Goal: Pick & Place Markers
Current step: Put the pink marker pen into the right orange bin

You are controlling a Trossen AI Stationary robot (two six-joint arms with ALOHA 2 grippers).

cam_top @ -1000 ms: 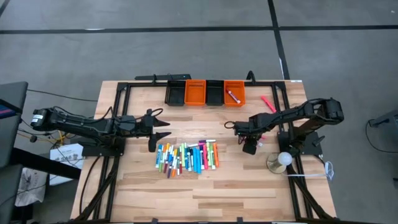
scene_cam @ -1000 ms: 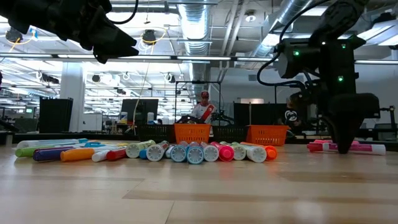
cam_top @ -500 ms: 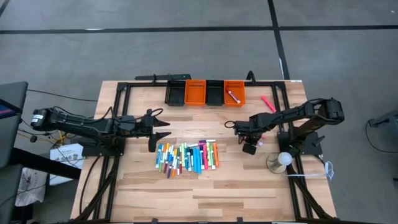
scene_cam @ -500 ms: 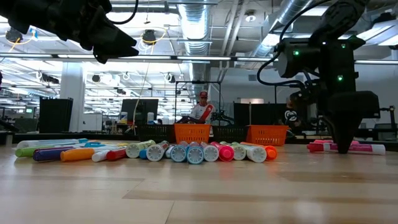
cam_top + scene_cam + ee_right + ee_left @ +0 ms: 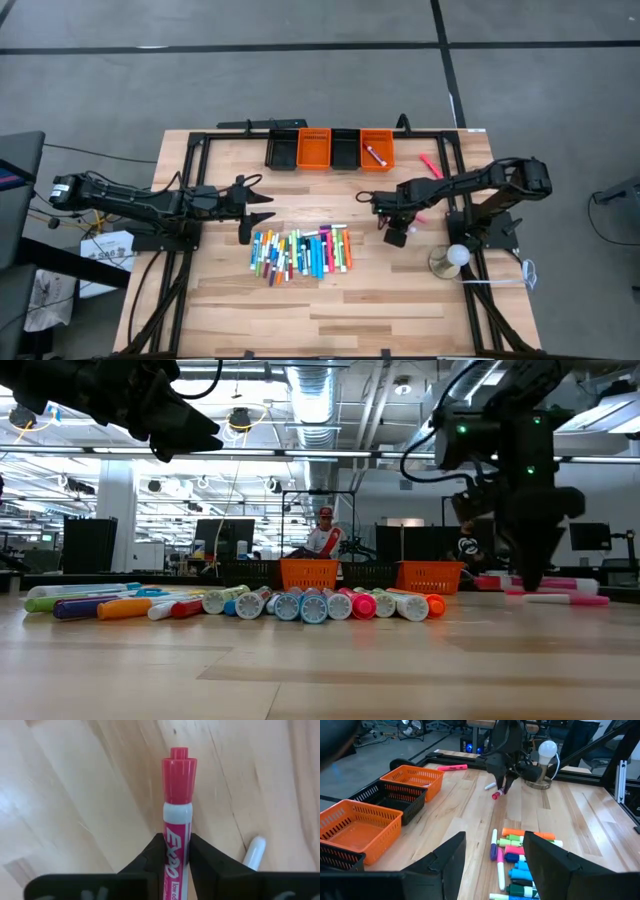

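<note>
We see even, bright overhead light on the wooden table (image 5: 330, 300), with only soft, short shadows beside the row of markers (image 5: 300, 253). In the low view the ceiling strip lights (image 5: 300, 452) behind the markers glare white, and the near tabletop is out of focus. In the right wrist view, the wood around the red marker (image 5: 178, 810) is streaked with blur.
</note>
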